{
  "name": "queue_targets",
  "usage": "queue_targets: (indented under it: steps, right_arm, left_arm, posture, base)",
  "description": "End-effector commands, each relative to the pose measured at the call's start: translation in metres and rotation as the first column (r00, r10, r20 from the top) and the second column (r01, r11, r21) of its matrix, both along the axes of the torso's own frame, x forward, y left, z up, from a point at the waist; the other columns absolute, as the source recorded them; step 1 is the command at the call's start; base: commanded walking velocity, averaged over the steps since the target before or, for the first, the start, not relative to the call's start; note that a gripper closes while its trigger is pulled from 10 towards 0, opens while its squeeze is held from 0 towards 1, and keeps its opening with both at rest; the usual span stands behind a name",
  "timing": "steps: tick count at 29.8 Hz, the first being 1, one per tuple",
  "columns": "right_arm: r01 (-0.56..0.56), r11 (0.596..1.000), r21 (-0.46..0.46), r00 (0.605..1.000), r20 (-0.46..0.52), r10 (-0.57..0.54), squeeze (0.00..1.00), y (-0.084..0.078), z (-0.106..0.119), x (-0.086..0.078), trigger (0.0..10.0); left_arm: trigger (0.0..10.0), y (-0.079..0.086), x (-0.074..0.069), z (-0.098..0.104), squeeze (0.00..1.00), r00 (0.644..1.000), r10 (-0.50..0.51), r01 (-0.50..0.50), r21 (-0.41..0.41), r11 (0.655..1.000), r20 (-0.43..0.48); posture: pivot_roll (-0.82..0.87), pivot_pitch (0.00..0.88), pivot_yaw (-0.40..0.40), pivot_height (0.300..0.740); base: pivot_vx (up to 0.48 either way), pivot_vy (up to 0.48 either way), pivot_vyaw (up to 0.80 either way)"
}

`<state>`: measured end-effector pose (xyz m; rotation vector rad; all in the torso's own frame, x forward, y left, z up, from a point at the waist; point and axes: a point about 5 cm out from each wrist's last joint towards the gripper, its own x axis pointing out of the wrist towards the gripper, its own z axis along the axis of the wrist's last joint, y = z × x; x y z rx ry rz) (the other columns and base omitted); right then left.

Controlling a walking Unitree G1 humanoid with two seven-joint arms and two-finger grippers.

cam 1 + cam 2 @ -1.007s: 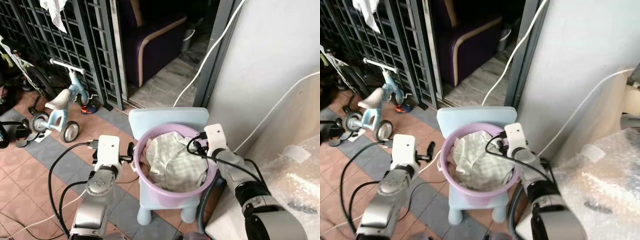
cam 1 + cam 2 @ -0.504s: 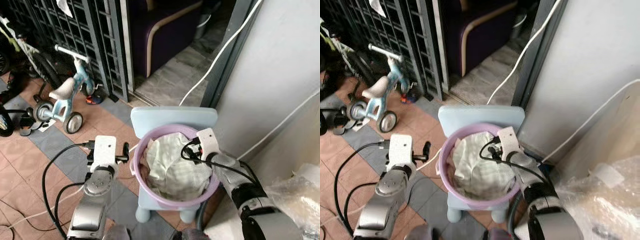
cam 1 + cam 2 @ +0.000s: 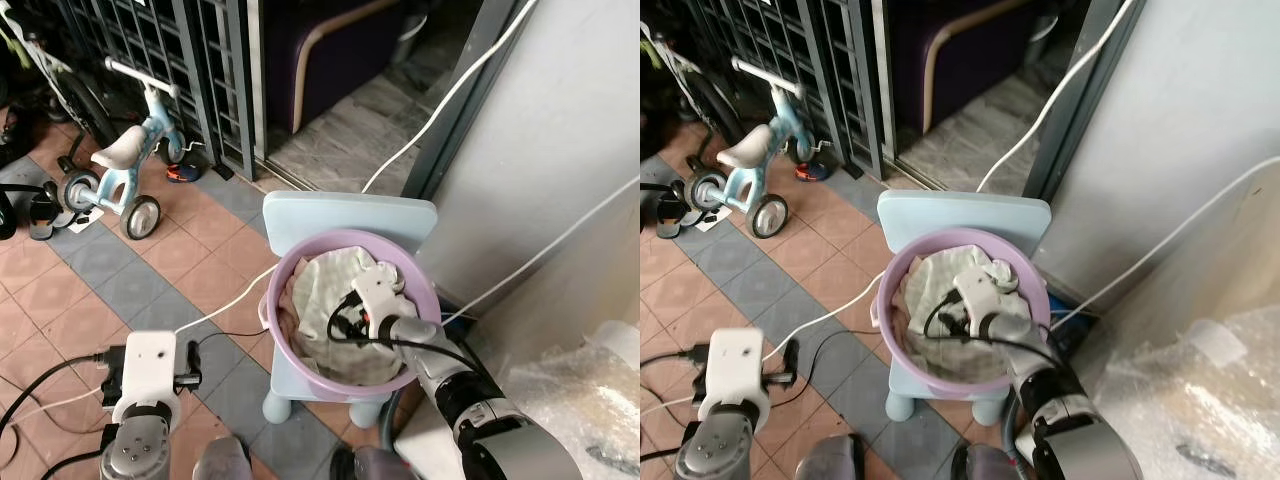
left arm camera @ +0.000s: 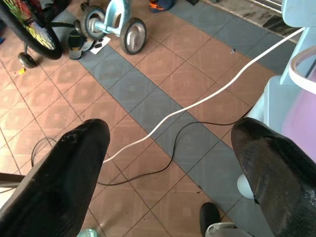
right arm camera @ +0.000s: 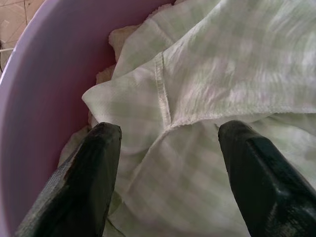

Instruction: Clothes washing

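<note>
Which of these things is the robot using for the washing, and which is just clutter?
For the washing: pale checked cloth; purple basin holding it; blue chair underneath; right gripper, open over the cloth.

Just lying about: child's tricycle; white cable; armchair.

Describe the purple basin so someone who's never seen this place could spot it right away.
Find the grey wall with white cables running down it; at its foot stands a small pale blue plastic chair. The purple basin sits on that chair's seat, round, holding pale green checked cloth, with the right gripper open over the cloth. It is the one round lilac thing among tiles, trike and dark gate.
</note>
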<state>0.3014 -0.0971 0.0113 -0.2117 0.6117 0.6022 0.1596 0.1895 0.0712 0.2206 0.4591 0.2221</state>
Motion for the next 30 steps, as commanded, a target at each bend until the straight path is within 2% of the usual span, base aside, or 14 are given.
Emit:
queue_targets:
  steps: [1,4,5,7,8,11,12,14,15,21,23,24,25,30]
  right_arm:
    - [-0.001,1.000,-0.010,1.000,0.019,0.001,0.00,0.001,-0.001,0.000,10.0]
    - [0.017,1.000,-0.012,0.998,0.060,-0.017,0.00,0.005,0.003,0.003,10.0]
    - [0.028,1.000,-0.001,0.993,0.113,-0.028,0.25,0.009,0.007,0.006,10.0]
    - [0.029,1.000,0.001,0.990,0.135,-0.029,0.25,0.010,0.009,0.007,10.0]
    - [0.040,0.999,0.005,0.987,0.157,-0.040,0.78,0.012,0.011,0.008,10.0]
    - [0.077,0.997,0.026,0.978,0.194,-0.081,0.63,0.018,0.016,0.013,10.0]
    - [0.092,0.995,0.029,0.971,0.217,-0.096,0.18,0.020,0.019,0.015,10.0]
    - [0.098,0.995,0.030,0.969,0.224,-0.102,0.18,0.021,0.019,0.016,10.0]
    - [0.108,0.994,0.026,0.968,0.223,-0.111,0.00,0.024,0.019,0.017,10.0]
    - [0.047,0.995,-0.089,0.990,0.133,-0.035,0.00,0.047,0.002,0.002,10.0]
    - [0.030,0.993,-0.117,0.994,0.105,-0.017,0.00,0.050,-0.002,-0.002,4.7]
    - [0.026,0.992,-0.122,0.995,0.095,-0.015,0.00,0.052,-0.003,-0.003,4.7]
    - [0.035,0.993,-0.115,0.997,0.076,-0.027,0.00,0.053,-0.005,-0.004,0.0]
    - [0.062,0.997,-0.051,0.998,0.032,-0.061,0.00,0.062,-0.005,-0.007,0.0]
  left_arm:
    - [10.0,0.002,-0.008,0.015,0.00,0.999,-0.014,0.012,0.033,0.999,0.039]
    - [10.0,0.003,-0.015,0.022,0.00,0.999,-0.014,0.012,0.043,0.999,0.047]
    - [10.0,0.001,-0.020,0.026,0.00,0.999,-0.019,0.017,0.041,0.999,0.048]
    - [10.0,0.000,-0.023,0.028,0.00,0.999,-0.023,0.022,0.040,0.999,0.047]
    - [10.0,-0.002,-0.026,0.030,0.00,0.998,-0.030,0.028,0.042,0.999,0.046]
    - [10.0,-0.008,-0.031,0.036,0.00,0.998,-0.054,0.053,0.028,0.998,0.045]
    - [10.0,-0.012,-0.033,0.038,0.00,0.997,-0.068,0.067,0.017,0.998,0.046]
    - [10.0,-0.014,-0.033,0.039,0.00,0.996,-0.072,0.072,0.013,0.997,0.046]
    - [10.0,-0.016,-0.033,0.039,0.00,0.996,-0.079,0.079,0.004,0.997,0.046]
    - [10.0,-0.024,-0.039,0.037,0.00,0.996,-0.092,0.093,-0.025,0.995,0.017]
    - [10.0,-0.026,-0.039,0.037,0.00,0.996,-0.092,0.093,-0.028,0.995,0.015]
    - [10.0,-0.026,-0.040,0.037,0.00,0.996,-0.093,0.093,-0.029,0.995,0.013]
    - [10.0,-0.026,-0.040,0.038,0.00,0.996,-0.092,0.092,-0.030,0.995,0.013]
    - [10.0,-0.026,-0.039,0.037,0.00,0.996,-0.084,0.084,-0.032,0.996,0.011]
  posture:
    - [0.21,0.297,-0.073,0.740]
    - [0.22,0.332,-0.077,0.740]
    - [0.23,0.354,-0.078,0.740]
    - [0.23,0.359,-0.078,0.740]
    - [0.23,0.371,-0.078,0.740]
    - [0.24,0.390,-0.077,0.740]
    - [0.24,0.402,-0.078,0.740]
    - [0.24,0.402,-0.078,0.740]
    - [0.24,0.404,-0.081,0.740]
    - [0.25,0.414,-0.096,0.740]
    - [0.26,0.422,-0.101,0.740]
    - [0.26,0.422,-0.101,0.740]
    - [0.26,0.425,-0.104,0.740]
    - [0.26,0.430,-0.111,0.740]
  base:
    - [0.000,0.000,0.00]
    - [0.000,0.000,0.00]
    - [0.000,0.000,0.00]
    - [0.000,0.000,0.00]
    - [0.000,0.000,0.00]
    - [0.000,0.000,0.00]
    - [0.000,0.000,0.00]
    - [0.000,0.000,0.00]
    - [0.000,0.000,0.00]
    - [0.000,0.000,0.00]
    - [0.000,0.000,0.00]
    - [0.000,0.000,0.00]
    - [0.000,0.000,0.00]
    - [0.000,0.000,0.00]
